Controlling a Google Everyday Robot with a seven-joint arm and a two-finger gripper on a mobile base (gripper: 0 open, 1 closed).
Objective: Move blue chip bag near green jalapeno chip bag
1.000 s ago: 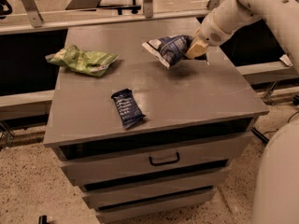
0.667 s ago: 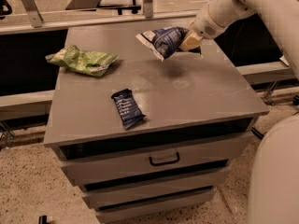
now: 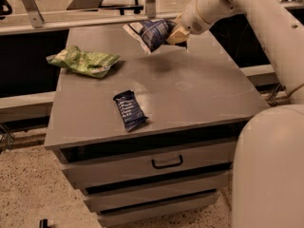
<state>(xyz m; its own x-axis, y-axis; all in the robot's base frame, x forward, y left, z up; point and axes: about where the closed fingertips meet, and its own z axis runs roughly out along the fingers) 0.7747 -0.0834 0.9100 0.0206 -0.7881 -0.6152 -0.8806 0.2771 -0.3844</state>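
My gripper is shut on the blue chip bag, a puffy navy foil bag with a white end pointing left. I hold it in the air above the far middle of the grey cabinet top, and its shadow falls on the surface below. The green jalapeno chip bag lies flat near the far left edge of the top, well to the left of the held bag.
A small, narrow dark blue bar wrapper lies near the front middle of the top. The cabinet has drawers with a black handle at the front. My white arm reaches in from the right. A metal rail runs behind.
My gripper has carried the blue chip bag up and to the left, from the far right of the top toward the far middle. The green bag and the bar wrapper have not moved.
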